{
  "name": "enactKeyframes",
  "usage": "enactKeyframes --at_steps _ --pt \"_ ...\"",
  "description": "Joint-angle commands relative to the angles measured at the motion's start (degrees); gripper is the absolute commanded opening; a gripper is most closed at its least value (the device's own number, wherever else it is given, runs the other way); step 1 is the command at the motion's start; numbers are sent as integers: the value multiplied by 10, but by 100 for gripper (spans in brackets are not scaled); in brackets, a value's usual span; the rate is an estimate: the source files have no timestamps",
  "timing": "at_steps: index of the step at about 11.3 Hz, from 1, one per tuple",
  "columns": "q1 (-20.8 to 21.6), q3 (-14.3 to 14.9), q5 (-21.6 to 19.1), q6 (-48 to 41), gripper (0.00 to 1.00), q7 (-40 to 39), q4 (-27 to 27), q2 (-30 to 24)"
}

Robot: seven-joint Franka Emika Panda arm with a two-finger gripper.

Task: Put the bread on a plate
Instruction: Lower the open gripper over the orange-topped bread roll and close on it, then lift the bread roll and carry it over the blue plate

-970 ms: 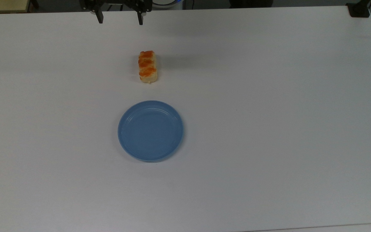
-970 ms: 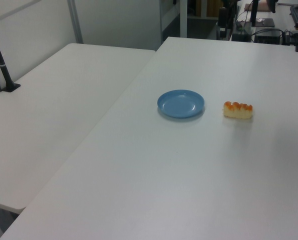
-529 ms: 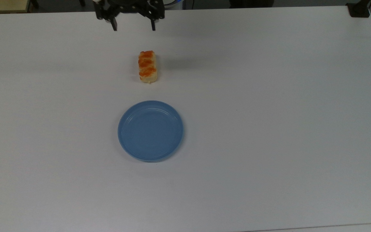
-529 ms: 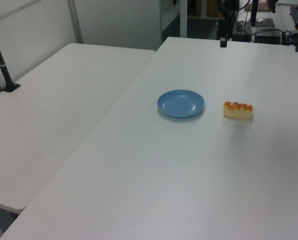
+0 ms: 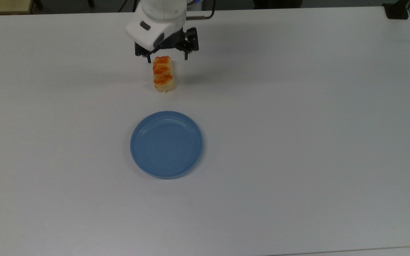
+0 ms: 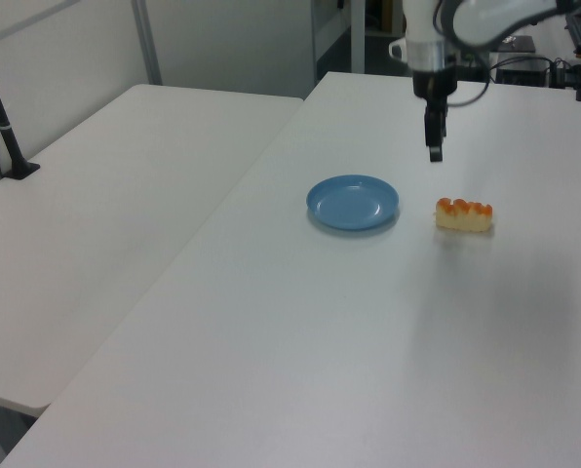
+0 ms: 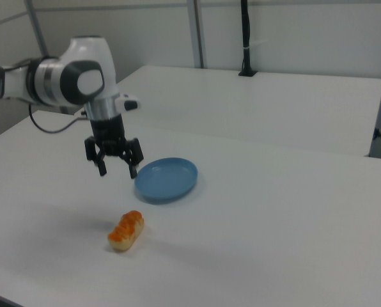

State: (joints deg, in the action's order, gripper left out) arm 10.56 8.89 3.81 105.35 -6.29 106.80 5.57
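Note:
The bread is a small cream loaf with orange-brown bumps, lying on the white table above the plate in the top view. It also shows as the bread and the bread. The light-blue plate, seen too as the plate and the plate, holds nothing. My gripper hangs open in the air over the bread's far end, fingers pointing down and touching nothing. The side cameras show the gripper well above the table.
A second white table adjoins on the left view's left, with a black post clamped to it. A black clamp sits at the table's corner at the top view's upper right. Bare tabletop surrounds the plate and bread.
The arm has come in from the table's far edge toward the bread and lower, its fingers still open. Bread and plate have not moved.

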Motion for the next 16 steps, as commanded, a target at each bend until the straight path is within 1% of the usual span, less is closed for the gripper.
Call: enactKeyframes --at_steps 1,2,4,5,9,10,12,13,14,16 --pt "10 3 40 84 100 -15 109 -20" --pt "10 4 48 99 100 -18 128 -19" --pt "10 4 78 126 100 -19 176 -19" --pt "7 4 83 150 100 -19 197 -15" --pt "-1 9 89 173 100 -23 202 18" --pt "-3 9 89 174 90 -22 202 21" --pt "-3 9 89 174 45 -20 198 21" --pt "-3 9 88 174 33 -19 198 20" --pt "-3 9 88 167 31 -19 181 19" --pt "-3 9 81 153 31 -20 137 15"
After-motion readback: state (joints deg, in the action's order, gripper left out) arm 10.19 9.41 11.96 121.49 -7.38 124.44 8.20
